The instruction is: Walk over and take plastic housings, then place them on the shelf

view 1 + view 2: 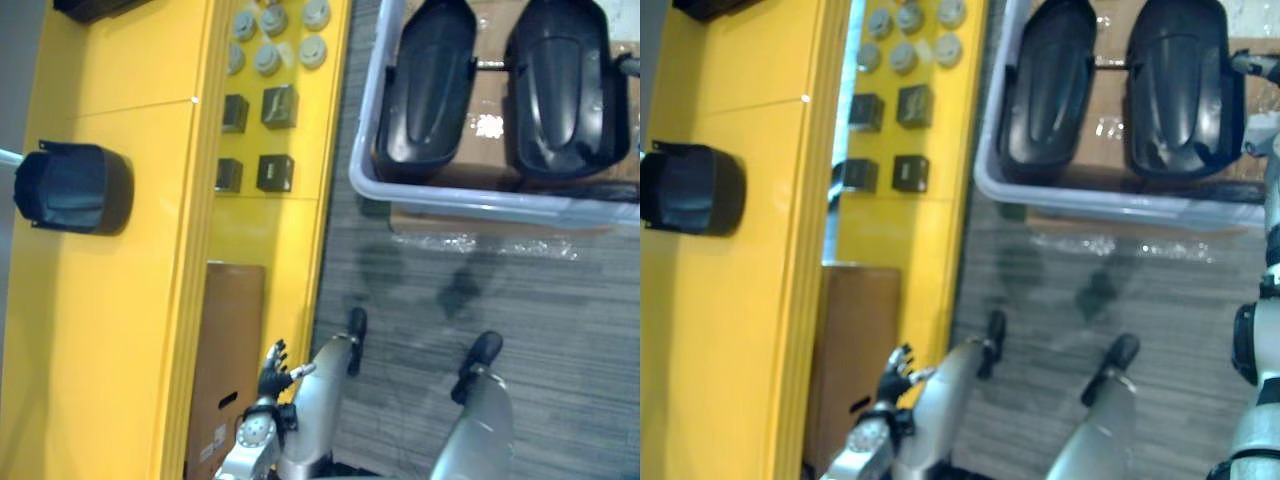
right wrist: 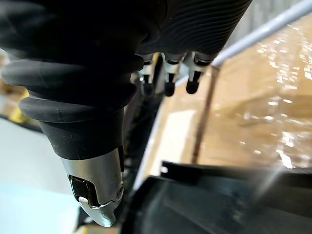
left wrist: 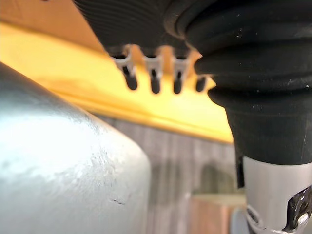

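Two large black plastic housings (image 1: pixel 428 85) (image 1: pixel 560 85) lie side by side in a clear-walled bin (image 1: pixel 362 165) ahead on the right. A third, smaller black housing (image 1: pixel 75 188) sits on the top of the yellow shelf (image 1: pixel 110 330) at the left. My left hand (image 1: pixel 275 375) hangs low beside the shelf's edge, its fingers (image 3: pixel 154 78) straight and holding nothing. In the right wrist view my right hand (image 2: pixel 169 80) hovers by the bin's rim above a black housing (image 2: pixel 204 209), fingers relaxed and empty.
A lower shelf level holds several grey round parts (image 1: pixel 268 58) and small black boxes (image 1: pixel 278 105). A brown cardboard box (image 1: pixel 232 350) stands on the shelf near my left hand. The bin rests on cardboard (image 1: pixel 480 215) over grey carpet (image 1: pixel 500 290).
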Controlling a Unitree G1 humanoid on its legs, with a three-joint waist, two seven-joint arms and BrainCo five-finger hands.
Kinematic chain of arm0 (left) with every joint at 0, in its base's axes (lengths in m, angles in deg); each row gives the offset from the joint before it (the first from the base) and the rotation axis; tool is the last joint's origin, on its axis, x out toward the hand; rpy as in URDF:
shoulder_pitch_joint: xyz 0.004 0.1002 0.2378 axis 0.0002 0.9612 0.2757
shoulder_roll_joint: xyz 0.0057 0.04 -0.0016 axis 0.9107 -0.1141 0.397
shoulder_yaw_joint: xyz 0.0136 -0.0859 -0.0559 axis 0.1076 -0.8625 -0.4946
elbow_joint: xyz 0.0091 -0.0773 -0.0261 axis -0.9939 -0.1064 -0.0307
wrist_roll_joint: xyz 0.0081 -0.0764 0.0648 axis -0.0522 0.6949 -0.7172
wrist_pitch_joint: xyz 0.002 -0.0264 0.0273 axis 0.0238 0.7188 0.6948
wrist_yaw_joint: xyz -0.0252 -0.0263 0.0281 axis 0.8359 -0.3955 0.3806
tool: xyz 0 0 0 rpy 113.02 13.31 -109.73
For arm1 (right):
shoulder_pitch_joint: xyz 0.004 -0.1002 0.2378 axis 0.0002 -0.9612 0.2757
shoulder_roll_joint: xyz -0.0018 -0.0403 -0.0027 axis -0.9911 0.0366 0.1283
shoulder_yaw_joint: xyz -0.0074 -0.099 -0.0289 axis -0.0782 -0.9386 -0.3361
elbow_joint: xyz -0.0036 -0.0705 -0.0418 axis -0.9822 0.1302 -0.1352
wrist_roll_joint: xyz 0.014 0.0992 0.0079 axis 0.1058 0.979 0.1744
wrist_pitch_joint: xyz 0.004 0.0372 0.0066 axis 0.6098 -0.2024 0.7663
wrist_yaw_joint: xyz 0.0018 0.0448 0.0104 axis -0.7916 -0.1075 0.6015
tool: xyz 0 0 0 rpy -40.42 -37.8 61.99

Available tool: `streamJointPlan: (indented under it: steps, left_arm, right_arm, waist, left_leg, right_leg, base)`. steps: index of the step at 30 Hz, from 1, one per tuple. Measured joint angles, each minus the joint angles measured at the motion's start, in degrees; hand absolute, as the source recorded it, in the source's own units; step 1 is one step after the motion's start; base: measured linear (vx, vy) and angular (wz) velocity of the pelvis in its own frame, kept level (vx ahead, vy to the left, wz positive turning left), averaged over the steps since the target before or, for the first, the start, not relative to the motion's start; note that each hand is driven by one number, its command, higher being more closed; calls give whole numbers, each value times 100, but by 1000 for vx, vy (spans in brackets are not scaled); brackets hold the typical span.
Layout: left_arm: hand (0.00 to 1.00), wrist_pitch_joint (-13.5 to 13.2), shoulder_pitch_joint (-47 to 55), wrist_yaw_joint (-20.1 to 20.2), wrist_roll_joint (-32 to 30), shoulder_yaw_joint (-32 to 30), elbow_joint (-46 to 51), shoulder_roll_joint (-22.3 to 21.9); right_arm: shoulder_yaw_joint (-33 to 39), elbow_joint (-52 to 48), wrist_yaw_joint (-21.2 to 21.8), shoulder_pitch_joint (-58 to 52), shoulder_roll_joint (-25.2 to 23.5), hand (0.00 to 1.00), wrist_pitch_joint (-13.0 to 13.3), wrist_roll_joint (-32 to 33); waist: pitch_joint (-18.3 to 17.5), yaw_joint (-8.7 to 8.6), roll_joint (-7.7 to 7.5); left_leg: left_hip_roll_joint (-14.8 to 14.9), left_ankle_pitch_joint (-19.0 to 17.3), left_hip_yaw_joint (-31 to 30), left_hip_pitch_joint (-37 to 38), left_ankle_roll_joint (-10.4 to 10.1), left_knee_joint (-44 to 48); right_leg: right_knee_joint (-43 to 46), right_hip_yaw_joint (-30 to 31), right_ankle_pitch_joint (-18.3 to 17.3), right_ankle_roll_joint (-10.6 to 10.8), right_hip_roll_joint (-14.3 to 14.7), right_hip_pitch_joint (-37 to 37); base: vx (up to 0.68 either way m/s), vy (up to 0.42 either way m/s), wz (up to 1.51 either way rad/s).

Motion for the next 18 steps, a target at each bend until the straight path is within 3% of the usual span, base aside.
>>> streamJointPlan:
  steps: [3,8,9,18]
  left_arm:
    - [0,-5,-16,12,7,125,-57,-3]
    - [0,-9,-31,20,170,168,-65,-3]
    - [0,-9,-33,20,170,192,-69,-3]
    - [0,-7,-93,16,214,289,-181,3]
  right_arm:
    - [-140,164,-3,-2,45,0,-316,-16]
    - [-360,152,28,51,293,0,-595,-262]
    - [-457,153,46,61,341,100,-676,-373]
    - [-676,177,266,166,694,100,-1240,-1404]
  waist:
    - [-83,86,110]
    - [-112,239,148]
    - [-126,277,166]
    - [-183,410,239]
  left_leg:
    - [-15,-28,-39,-140,22,86]
    - [-25,-32,-36,-167,25,74]
    - [-29,-33,-39,-174,25,71]
    - [-49,-40,-137,-257,24,83]
  right_leg:
    - [-55,-59,1,-3,-13,-48]
    - [-61,-66,19,27,-22,-79]
    - [-61,-72,18,27,-24,-82]
    - [-78,-182,12,22,-35,-80]
  base:
    - [5,49,5]
    - [44,30,1]
    - [51,21,2]
    - [14,15,5]
